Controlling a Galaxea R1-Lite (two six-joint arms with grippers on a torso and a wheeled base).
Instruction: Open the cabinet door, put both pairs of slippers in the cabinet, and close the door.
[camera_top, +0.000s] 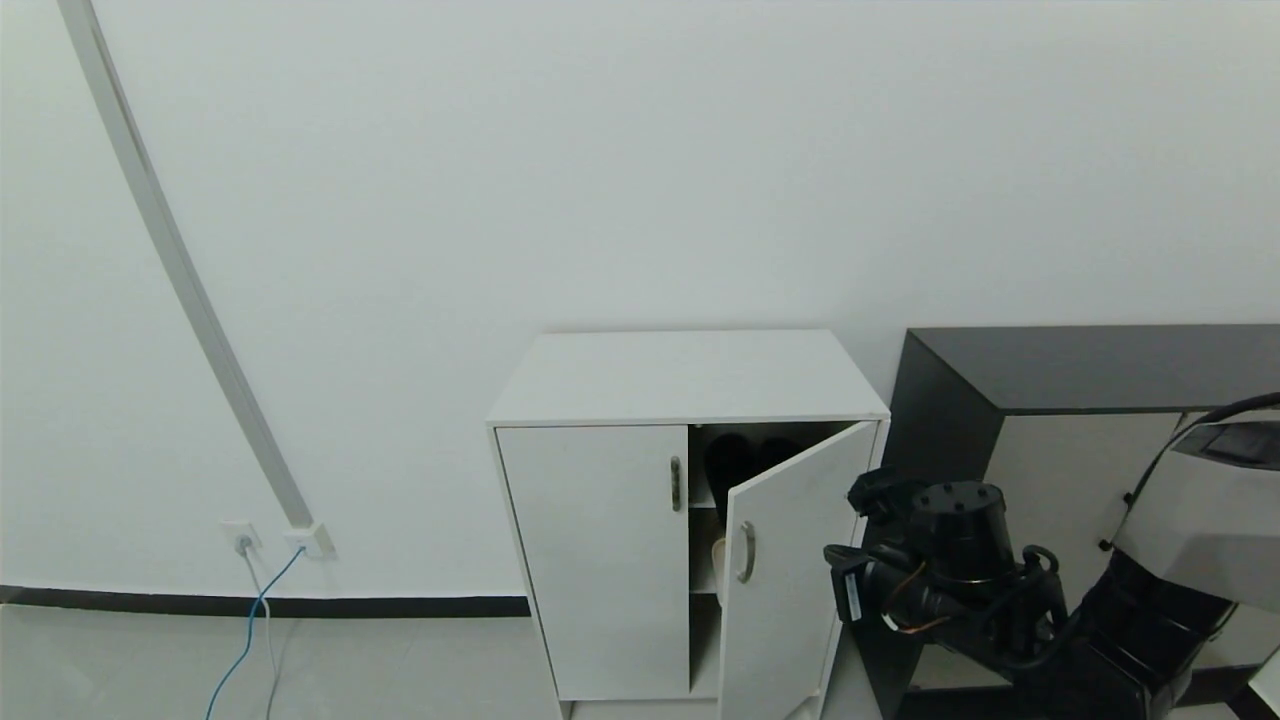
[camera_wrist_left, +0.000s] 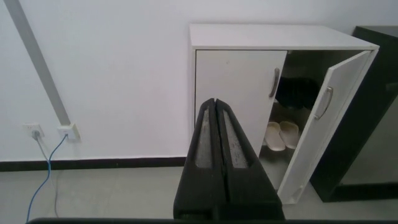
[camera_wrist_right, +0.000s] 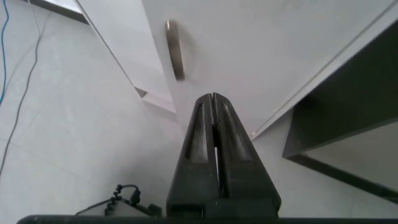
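Grey plastic conduit (camera_top: 170, 260) runs down the wall to two white sockets (camera_top: 240, 535), with a blue cable (camera_top: 245, 640) trailing to the floor. The left gripper (camera_wrist_left: 215, 106) hangs well apart from the furniture, its fingers pressed together on nothing.

Next comes the white laminate two-door cabinet (camera_top: 690, 375). Its left door (camera_top: 595, 560) is shut and its right door (camera_top: 790, 580) stands partly open. A pair of dark slippers (camera_wrist_left: 298, 92) rests on the upper shelf. A pair of cream slippers (camera_wrist_left: 281, 134) sits on the middle shelf near its front edge. Both pairs look stowed, so closing the door appears to be what remains.

The right gripper (camera_wrist_right: 213, 98), fingers closed and empty, points at the open door's outer face just beside the curved metal handle (camera_wrist_right: 176, 50). Whether it touches the panel I cannot tell. Beyond the door stands a black cabinet (camera_top: 1090, 365).

The door is likely a stiff, light panel that swings freely on its hinges, and its smooth face may let the fingertips slide. A flat push near the handle-side edge, far from the hinges, should give the best leverage, and no grasp is needed.
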